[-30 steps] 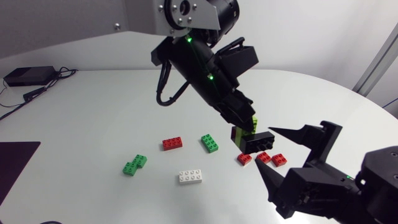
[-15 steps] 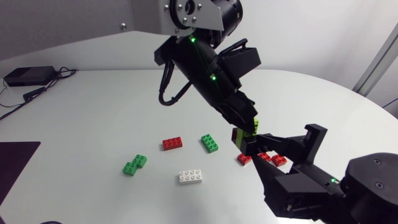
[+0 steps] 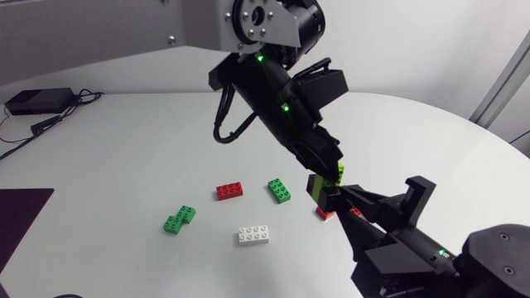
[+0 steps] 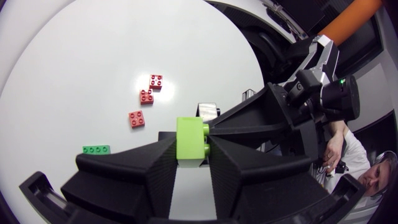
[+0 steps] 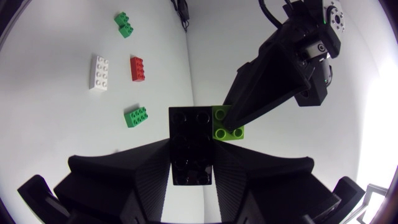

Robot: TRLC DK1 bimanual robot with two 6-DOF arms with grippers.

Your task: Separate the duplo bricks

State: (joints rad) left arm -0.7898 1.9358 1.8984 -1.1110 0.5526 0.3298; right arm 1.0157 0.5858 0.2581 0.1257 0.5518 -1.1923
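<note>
Loose parts on the table (image 3: 124, 149): a red brick (image 3: 229, 190), a green brick (image 3: 279, 190) just beside it, a white brick (image 3: 254, 235) nearer the front, a joined green pair (image 3: 179, 218) off to the left side, and small red bricks (image 3: 325, 212) partly hidden under the right tool (image 3: 341, 199). A black box (image 3: 37, 101) with cables sits at the far left rim. Both tools meet above the small red bricks. The left tool (image 4: 191, 148) is narrow, its fingers clamped on a lime brick (image 4: 191, 138). The right tool is narrow, both fingers pressed on the sides of a black brick (image 5: 191, 146). The lime brick touches the black brick's far corner; both are held clear of the table.
</note>
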